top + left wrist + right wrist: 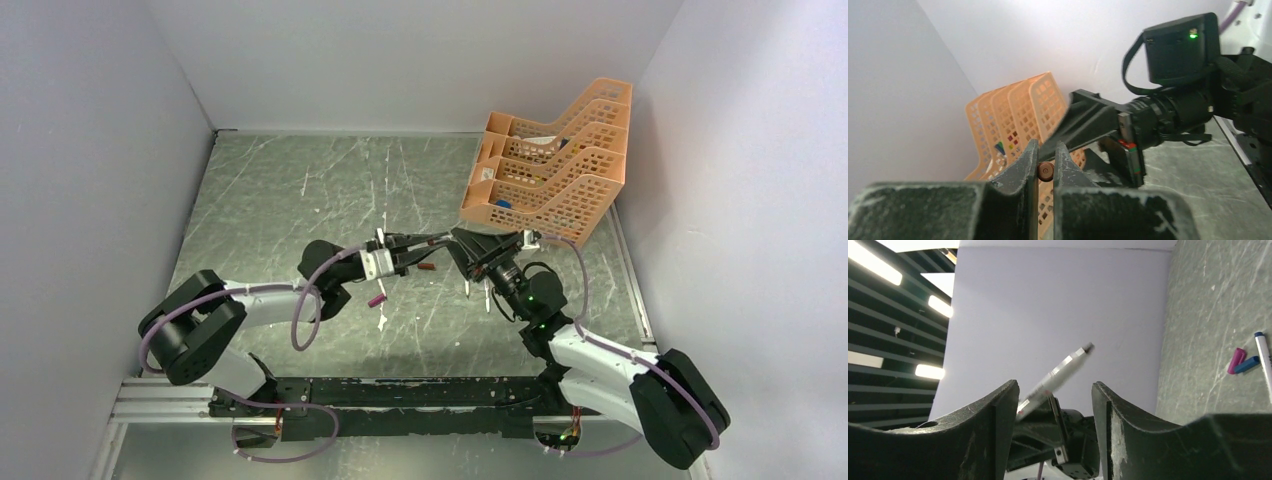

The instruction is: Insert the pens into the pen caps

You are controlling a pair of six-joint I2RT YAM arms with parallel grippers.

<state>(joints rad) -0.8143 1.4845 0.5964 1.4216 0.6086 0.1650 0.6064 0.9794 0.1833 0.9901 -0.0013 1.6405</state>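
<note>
My left gripper is shut on a silvery-white pen; the left wrist view shows its round brown end pinched between the jaws of the left gripper. The pen points toward my right gripper, which faces it and is open and empty. A dark red-brown cap shows just below the left fingers. A magenta cap lies on the table beside a white pen. The right wrist view shows that magenta cap, a blue cap and a blue-ended pen.
An orange mesh tray stands at the back right, close behind the two grippers, and also shows in the left wrist view. Two more short white pen pieces show under the right arm. Grey walls enclose the table.
</note>
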